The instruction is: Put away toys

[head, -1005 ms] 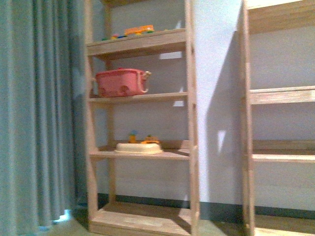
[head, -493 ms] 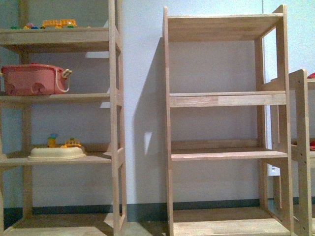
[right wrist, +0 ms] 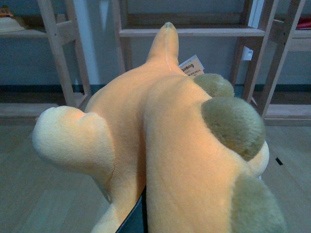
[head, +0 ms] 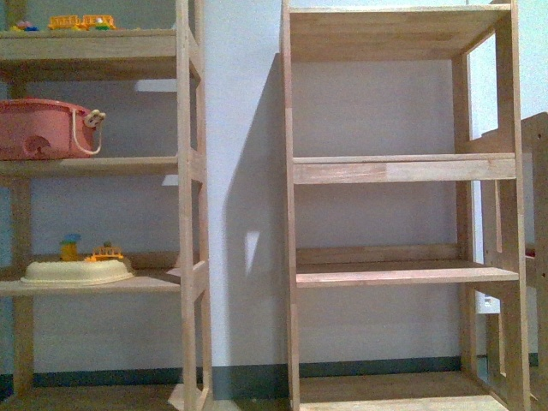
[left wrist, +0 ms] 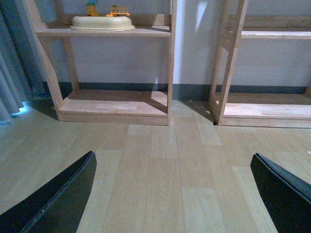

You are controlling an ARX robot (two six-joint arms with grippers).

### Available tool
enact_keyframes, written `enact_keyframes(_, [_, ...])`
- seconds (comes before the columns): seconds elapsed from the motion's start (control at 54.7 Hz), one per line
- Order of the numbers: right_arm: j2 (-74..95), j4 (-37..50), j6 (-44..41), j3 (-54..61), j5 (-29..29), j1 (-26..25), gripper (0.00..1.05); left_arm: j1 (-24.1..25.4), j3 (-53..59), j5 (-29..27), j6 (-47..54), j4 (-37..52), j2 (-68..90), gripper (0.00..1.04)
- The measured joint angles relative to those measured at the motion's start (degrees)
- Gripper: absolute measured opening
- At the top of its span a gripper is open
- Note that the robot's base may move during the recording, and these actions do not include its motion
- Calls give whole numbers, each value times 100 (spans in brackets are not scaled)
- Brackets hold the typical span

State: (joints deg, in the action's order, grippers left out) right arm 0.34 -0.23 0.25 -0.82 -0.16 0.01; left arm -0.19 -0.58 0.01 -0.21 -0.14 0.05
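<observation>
— What takes up the front view?
— Two wooden racks against a pale wall. The left rack [head: 184, 214] is cut off at the frame's left edge, and the middle rack [head: 402, 167] fills the centre and right. Neither arm shows there.

— How do the arms sit, then?
— The left wrist camera looks down across a plank floor [left wrist: 160, 160] toward the racks' feet. The left gripper [left wrist: 172, 156] hangs above that floor. Its black fingers [left wrist: 63, 199] are spread wide, with only planks between them.

— And the plush?
— The plush [right wrist: 165, 136] swamps the right wrist view. It is orange-yellow with cream and olive patches, held off the floor with one end pointing at a rack. The right gripper [right wrist: 138, 219] shows only as a dark sliver pressed up against the plush. The plush lies over the fingers and hides them, so they are clamped on it.

— Smaller things?
— In the front view a pink basket [head: 43, 128] sits middle left on the left rack. A cream tray [head: 77, 272] is at lower left and little toys [head: 81, 21] at upper left. A white tag [right wrist: 191, 65] sticks out of the plush.
</observation>
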Motion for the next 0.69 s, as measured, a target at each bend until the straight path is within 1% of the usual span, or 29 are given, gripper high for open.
enact_keyframes(0.694, [0, 0, 0, 0, 26, -2, 7, 0, 0, 7, 0, 0, -2, 98])
